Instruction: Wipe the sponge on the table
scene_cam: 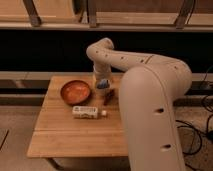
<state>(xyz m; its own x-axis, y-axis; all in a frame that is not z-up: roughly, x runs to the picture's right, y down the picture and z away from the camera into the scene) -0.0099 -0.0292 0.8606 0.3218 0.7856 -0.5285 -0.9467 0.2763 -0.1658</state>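
The table point(60, 132) has a light-brown plank top. A small light-blue sponge point(103, 83) lies at its far middle. My gripper point(102, 86) comes down from the white arm over the sponge, just right of the orange bowl point(75, 91). The arm's large white body covers the table's right side.
A white oblong bottle point(86, 112) lies on its side in front of the bowl. A small dark-red object point(108, 97) lies just right of the gripper. Behind the table runs a dark wall with a ledge. Cables hang at the far right point(206, 107).
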